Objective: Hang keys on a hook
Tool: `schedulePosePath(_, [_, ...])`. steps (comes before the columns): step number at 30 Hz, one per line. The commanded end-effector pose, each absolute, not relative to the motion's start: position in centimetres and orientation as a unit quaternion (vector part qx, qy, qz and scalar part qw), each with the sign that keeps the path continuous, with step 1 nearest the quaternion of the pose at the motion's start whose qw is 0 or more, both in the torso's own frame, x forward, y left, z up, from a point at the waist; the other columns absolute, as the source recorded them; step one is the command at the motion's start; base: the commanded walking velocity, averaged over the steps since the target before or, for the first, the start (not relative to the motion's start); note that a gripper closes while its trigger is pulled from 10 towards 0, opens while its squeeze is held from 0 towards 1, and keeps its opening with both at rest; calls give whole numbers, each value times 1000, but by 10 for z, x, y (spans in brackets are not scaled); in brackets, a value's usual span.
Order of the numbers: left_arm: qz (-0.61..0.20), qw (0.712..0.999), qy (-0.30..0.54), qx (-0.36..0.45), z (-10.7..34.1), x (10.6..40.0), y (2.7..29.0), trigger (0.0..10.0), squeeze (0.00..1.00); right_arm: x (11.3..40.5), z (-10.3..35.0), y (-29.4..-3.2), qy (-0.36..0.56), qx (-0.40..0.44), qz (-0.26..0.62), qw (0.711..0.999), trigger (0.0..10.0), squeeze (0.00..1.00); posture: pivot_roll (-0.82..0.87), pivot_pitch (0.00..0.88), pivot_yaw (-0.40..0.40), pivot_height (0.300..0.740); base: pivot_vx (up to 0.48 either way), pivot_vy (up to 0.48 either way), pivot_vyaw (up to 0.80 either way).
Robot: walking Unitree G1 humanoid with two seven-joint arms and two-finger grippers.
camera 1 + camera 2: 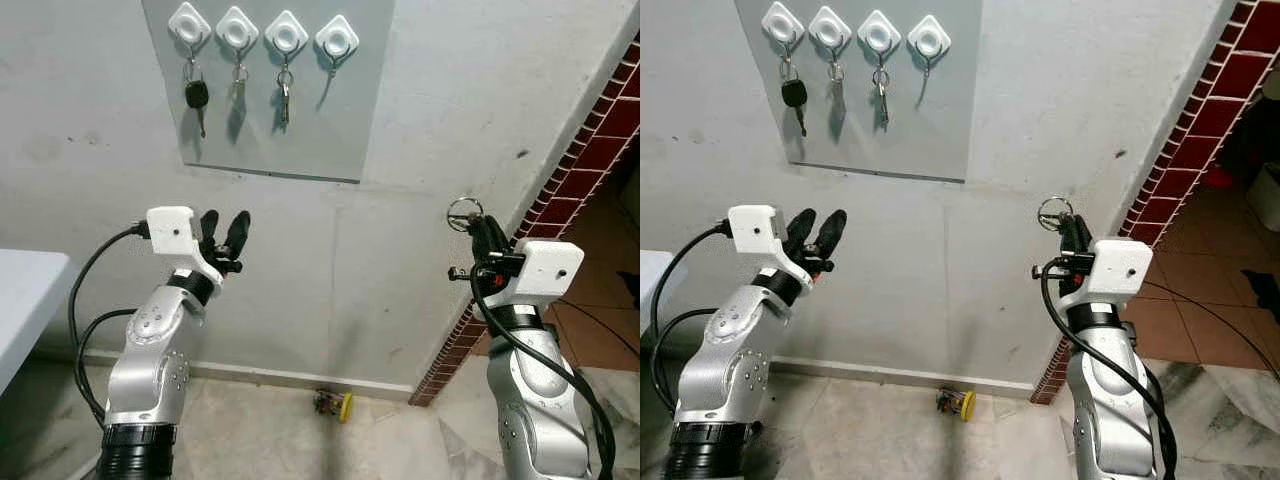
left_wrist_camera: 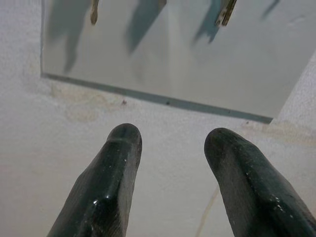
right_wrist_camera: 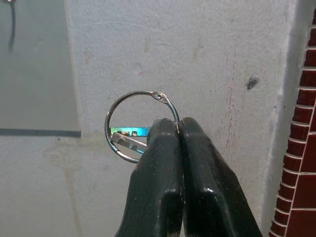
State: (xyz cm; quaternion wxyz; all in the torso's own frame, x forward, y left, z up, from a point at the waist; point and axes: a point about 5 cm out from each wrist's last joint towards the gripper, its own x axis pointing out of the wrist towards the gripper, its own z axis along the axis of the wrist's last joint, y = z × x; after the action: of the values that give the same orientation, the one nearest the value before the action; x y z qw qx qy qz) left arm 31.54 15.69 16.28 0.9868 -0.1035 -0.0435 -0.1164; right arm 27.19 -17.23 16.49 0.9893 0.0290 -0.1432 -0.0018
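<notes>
Keys, head views: key ring (image 1: 465, 211) stands above the tip of the right gripper (image 1: 480, 228), raised before the bare wall, lower than and to the right of the grey board (image 1: 350, 120); held high, probably so the ring's opening is free for a hook.
Hooks, head views: four white hooks on the board; three carry keys, and the rightmost hook (image 1: 337, 40) is bare, so I judge it the likely target.
Left gripper, head views: left gripper (image 1: 224, 238) is raised below the board, its fingers parted and holding nothing, seemingly kept clear of the work.
Floor, head views: small yellow object (image 1: 336, 404) lies at the foot of the wall, apart from the task.
Left wrist view: two black fingertips (image 2: 123, 143) are spread, the board's lower edge ahead and hanging key tips above it.
Right wrist view: fingers (image 3: 163, 148) are pressed together on the ring's rim, the loop standing open to one side with a key blade (image 3: 129, 138) across it; this pinch leaves the loop unobstructed.
</notes>
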Motion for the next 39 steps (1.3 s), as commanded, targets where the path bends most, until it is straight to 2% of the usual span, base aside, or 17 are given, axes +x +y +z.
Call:
schedulePosePath(1, [-117, 987, -38, -103, 163, 316, 159, 10000, 0, 272, 169, -168, -149, 28, 4, 988, 10000, 0, -135, 9, 7, 724, 0, 349, 0])
schedulePosePath(9, [-123, 987, -35, -98, 164, 318, 157, 10000, 0, 273, 169, -165, -146, 31, 8, 989, 10000, 0, -131, 7, 8, 724, 0, 362, 0])
schedulePosePath(33, [-111, 989, -12, -99, 165, 326, 148, 10000, 0, 272, 169, -161, -140, 33, 26, 989, 10000, 0, -145, 0, 3, 724, 0, 0, 0])
schedulePosePath(39, [-114, 988, -16, -105, 165, 325, 147, 10000, 0, 270, 168, -159, -137, 32, 34, 990, 10000, 0, -147, 0, -6, 724, 314, 0, 0])
